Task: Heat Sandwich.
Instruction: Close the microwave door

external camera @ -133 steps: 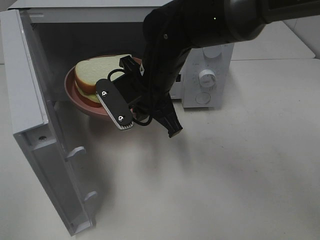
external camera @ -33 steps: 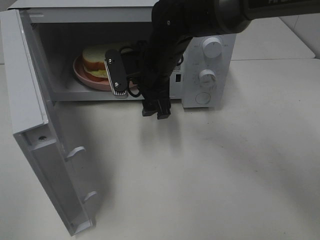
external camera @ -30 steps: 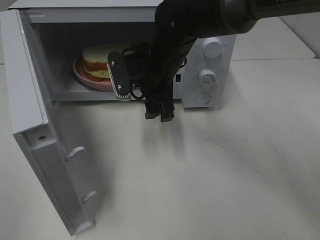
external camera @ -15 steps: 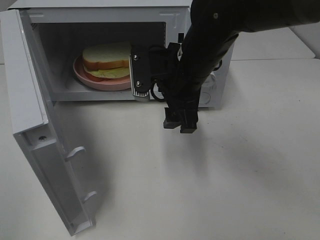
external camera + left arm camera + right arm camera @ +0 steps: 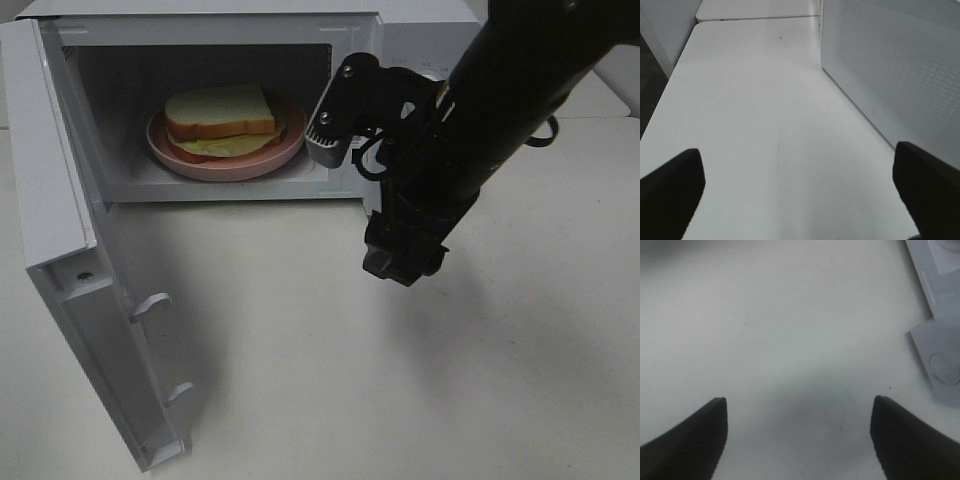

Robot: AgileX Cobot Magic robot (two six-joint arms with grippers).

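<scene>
moved: right arm (image 5: 500, 110) pulled back out of microwave (image 5: 200, 30) toward 3 o'clock.
arm pose: enters from 1 o'clock, wrist bent down over table (image 5: 400, 400).
right gripper (image 5: 797, 407): released, empty.
left gripper (image 5: 797, 152): spread wide, empty.
sandwich (image 5: 222, 112): on plate (image 5: 230, 168) inside, at 10 o'clock; door (image 5: 60, 230) open.

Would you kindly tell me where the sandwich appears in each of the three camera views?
Exterior high: the sandwich lies on the pink plate inside the open microwave, upper left.
Left wrist: not in view.
Right wrist: not in view.
Shared landmark: the microwave: perforated wall in left wrist, white corner panel in right wrist.
</scene>
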